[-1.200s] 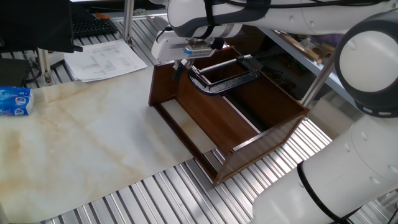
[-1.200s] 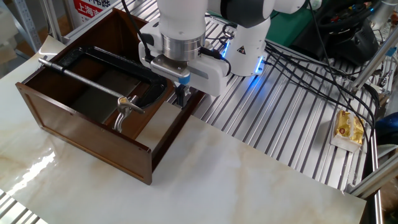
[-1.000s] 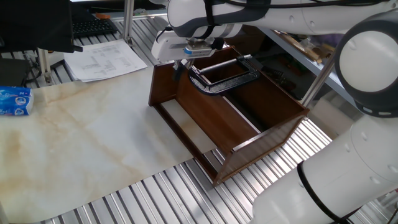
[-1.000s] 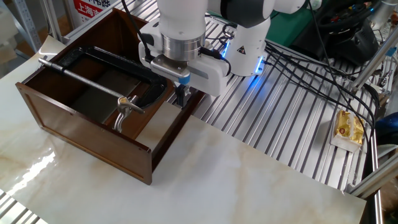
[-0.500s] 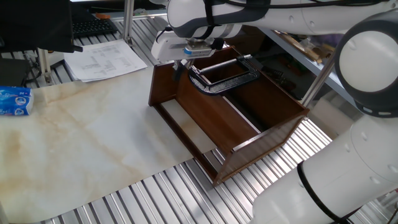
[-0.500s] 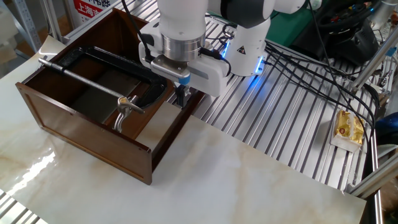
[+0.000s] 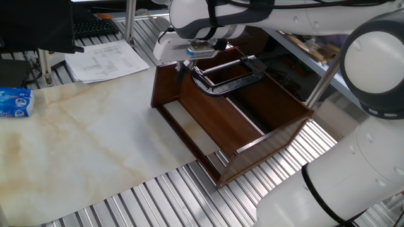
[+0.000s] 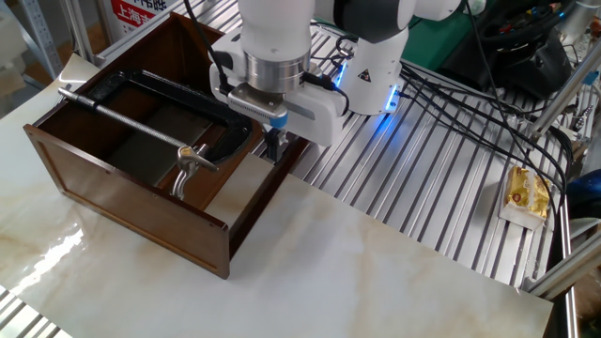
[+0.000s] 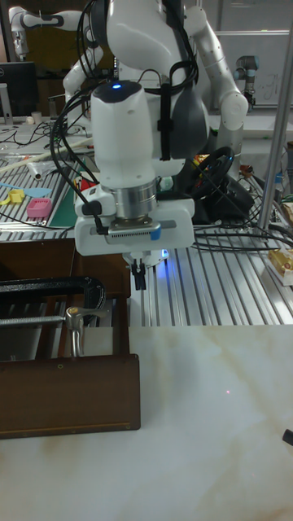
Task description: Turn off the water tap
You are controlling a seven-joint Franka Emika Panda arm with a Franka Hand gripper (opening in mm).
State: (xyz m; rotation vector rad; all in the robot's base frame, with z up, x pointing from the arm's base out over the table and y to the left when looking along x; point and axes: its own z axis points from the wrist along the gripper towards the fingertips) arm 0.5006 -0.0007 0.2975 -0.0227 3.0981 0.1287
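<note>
One fixed view: a white robot arm reaches over a dark wooden box (image 7: 233, 120) that sits at the edge of a marble-patterned surface (image 7: 82, 145). A black C-clamp (image 7: 224, 75) lies across the top of the box. The gripper (image 7: 181, 68) hangs at the box's far corner, just beside the clamp. The tap itself cannot be made out here.

The other fixed view: the gripper (image 8: 274, 143) points straight down beside the box's corner, over the ribbed metal bench, outside the box wall. The fingers (image 8: 272, 143) look drawn together with nothing between them. The water tap (image 8: 188, 160), a small metal handle, stands at the end of the clamp's screw inside the box, near the gripper but apart from it.

Tall fixed view: the fingers (image 9: 140, 275) appear as one narrow dark tip, so closed and empty, hanging above the box's right wall. The tap (image 9: 75, 324) sits lower and to the left, beside the clamp's black jaw (image 9: 49, 286).

Risk, as a judgement: the fingers must cross the box wall to reach the tap. Moving sideways at this height could strike the wall or clamp and shift the box. Closed fingers could also push the small handle rather than grasp it.
</note>
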